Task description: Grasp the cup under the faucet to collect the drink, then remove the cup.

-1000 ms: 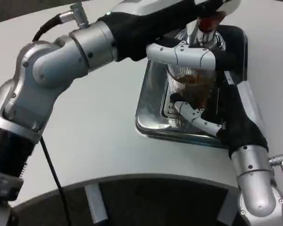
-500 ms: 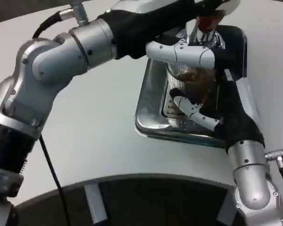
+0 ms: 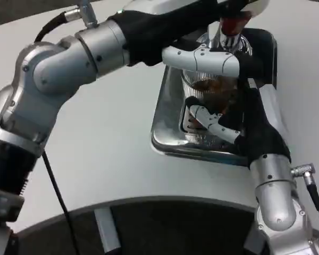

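**Cup standing under faucet**

I see the right hand (image 3: 215, 123) open around the clear cup (image 3: 210, 103), which holds brown drink, stands in the steel tray (image 3: 165, 114) below the faucet (image 3: 229, 26). Left hand (image 3: 212, 58) grasp state: cannot tell.

One cup (image 3: 210, 98), one faucet (image 3: 229, 29), one metal tray (image 3: 167, 114), two hands.

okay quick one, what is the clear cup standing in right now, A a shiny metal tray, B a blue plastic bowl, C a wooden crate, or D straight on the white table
A: the cup, with brown drink in it and the right hand around it, stands inside the shiny metal tray on the white table.
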Controlling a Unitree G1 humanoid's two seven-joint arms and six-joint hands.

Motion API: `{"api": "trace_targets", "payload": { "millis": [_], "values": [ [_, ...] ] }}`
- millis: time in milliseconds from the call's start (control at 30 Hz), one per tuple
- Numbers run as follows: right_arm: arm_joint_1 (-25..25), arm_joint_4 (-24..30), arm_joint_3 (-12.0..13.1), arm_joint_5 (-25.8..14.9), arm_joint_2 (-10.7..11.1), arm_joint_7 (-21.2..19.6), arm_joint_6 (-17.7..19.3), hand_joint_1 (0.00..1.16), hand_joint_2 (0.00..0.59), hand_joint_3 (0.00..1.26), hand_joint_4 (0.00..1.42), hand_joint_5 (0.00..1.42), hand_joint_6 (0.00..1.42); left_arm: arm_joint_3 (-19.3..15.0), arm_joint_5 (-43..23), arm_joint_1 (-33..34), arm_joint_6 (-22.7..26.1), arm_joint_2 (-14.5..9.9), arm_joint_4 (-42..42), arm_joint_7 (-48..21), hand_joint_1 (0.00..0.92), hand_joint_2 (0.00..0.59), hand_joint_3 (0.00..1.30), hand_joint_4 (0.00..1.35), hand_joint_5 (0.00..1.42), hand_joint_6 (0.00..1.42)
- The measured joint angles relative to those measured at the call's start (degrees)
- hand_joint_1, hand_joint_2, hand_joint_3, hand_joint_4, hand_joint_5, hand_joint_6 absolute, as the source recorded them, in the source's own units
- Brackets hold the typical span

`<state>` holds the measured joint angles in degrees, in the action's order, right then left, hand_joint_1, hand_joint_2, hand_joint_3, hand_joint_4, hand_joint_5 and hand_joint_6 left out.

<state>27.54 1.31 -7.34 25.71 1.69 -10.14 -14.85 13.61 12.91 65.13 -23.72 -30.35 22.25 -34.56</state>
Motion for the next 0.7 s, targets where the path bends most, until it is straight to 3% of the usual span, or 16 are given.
{"api": "trace_targets", "payload": {
  "millis": [533,700],
  "values": [
    [1.67,-1.27,-0.95,1.60,-1.21,-2.04,-1.97,0.69,0.248,0.01,0.02,0.00,0.04,0.00,0.00,0.00,-0.07,-0.42,-0.13,-0.23,0.000,0.062,0.01,0.00,0.00,0.09],
    [1.72,-1.27,-1.31,2.04,-1.34,-2.78,-2.25,0.71,0.245,0.10,0.11,0.06,0.08,0.01,0.00,0.00,-0.17,-0.52,-0.13,-0.23,0.000,0.062,0.02,0.00,0.00,0.09]
  ]
}}
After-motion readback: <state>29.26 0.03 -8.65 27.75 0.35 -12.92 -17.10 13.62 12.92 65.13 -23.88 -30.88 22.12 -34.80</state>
